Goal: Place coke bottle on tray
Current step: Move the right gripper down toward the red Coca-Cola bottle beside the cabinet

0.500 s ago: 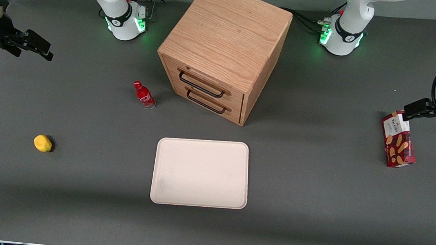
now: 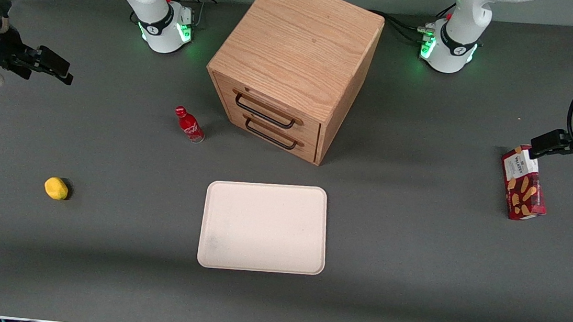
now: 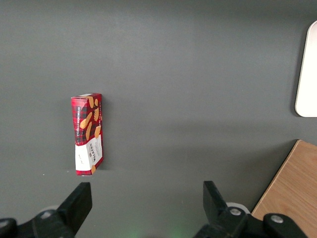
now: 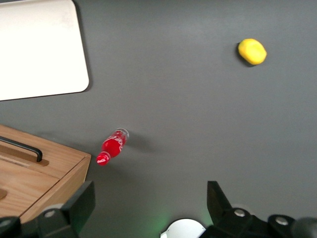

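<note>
Front view showed the gripper (image 2: pixel 56 66) raised at the working arm's end of the table (image 2: pixel 412 278), fingers released, presumably poised to approach. The coke bottle (image 2: pixel 189 125) stood beside the wooden drawer cabinet (image 2: pixel 295 67), at eleven o'clock from the bare tray (image 2: pixel 264 227).

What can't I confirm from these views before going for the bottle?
- Tool: open, high toward the working arm's end; fingertips visible in the wrist view.
- Coke bottle: logo too small to read, front view.
- Drawer cabinet: drawers shut, contents hidden.
- Tray: cropped, wrist view.
</note>
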